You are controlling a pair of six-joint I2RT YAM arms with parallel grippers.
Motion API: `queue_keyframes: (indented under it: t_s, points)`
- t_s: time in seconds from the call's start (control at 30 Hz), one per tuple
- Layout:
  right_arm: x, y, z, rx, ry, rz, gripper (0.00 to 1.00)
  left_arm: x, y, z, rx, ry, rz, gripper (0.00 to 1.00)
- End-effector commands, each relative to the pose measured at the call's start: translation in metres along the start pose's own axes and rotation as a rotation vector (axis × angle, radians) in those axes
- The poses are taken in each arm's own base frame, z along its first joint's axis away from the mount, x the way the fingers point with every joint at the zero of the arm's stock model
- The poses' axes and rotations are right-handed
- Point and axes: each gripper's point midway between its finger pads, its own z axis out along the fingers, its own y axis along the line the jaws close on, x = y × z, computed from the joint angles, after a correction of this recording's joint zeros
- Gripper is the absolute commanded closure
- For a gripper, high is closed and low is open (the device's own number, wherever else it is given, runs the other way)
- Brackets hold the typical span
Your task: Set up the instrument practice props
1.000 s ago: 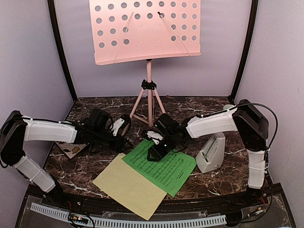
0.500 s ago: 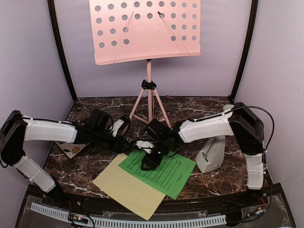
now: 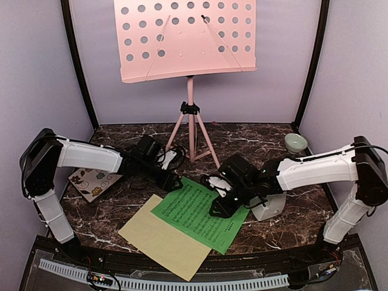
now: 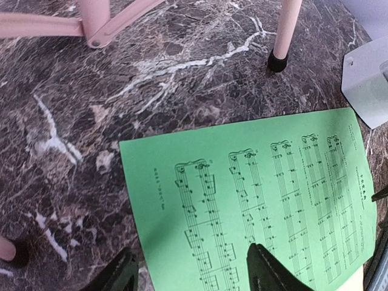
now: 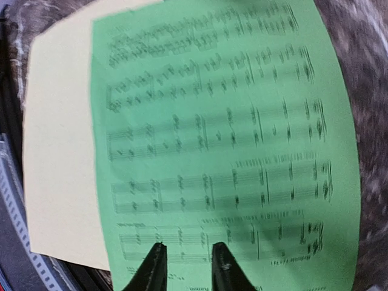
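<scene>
The pink music stand (image 3: 188,39) stands at the back centre on its tripod; its legs (image 4: 284,30) show in the left wrist view. The green music sheet (image 3: 197,213) lies flat, overlapping the pale yellow sheet (image 3: 160,239). My left gripper (image 3: 173,180) is open at the green sheet's far left corner; in the left wrist view (image 4: 191,276) its jaws straddle the green sheet's (image 4: 260,194) left edge. My right gripper (image 3: 220,206) is open and empty over the sheet's right part; it shows narrowly parted (image 5: 187,267) above the green sheet (image 5: 224,121). The grey metronome (image 3: 271,206) stands behind my right arm, partly hidden.
A floral tile (image 3: 91,182) lies at the left by my left arm. A small pale green bowl (image 3: 295,142) sits at the back right. The yellow sheet (image 5: 60,151) reaches near the table's front edge. The metronome's corner (image 4: 367,85) shows in the left wrist view.
My right gripper dragged the green sheet a little toward the front, then pulled back to the right, uncovering the bowl. My left gripper moved right to the sheet's far left corner.
</scene>
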Motion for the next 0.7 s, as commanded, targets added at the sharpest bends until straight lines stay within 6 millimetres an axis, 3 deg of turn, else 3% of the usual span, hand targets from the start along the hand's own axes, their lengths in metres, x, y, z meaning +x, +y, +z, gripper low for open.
queue_keyframes:
  t_s: [0.0,0.23,0.37,0.67]
  points:
    - [0.03,-0.021,0.001,0.102,0.044,0.14,0.79,-0.006,-0.011,0.013,-0.017,0.055,0.06,0.37]
    - [0.046,-0.035,0.015,0.164,0.092,0.181,0.91,-0.007,-0.009,0.038,-0.075,0.14,0.082,0.37]
    - [0.049,-0.044,0.022,0.211,0.123,0.175,0.92,0.015,-0.001,0.045,-0.105,0.239,0.08,0.38]
    - [0.03,-0.058,0.031,0.284,0.137,0.093,0.93,0.084,-0.003,0.005,-0.09,0.342,0.038,0.39]
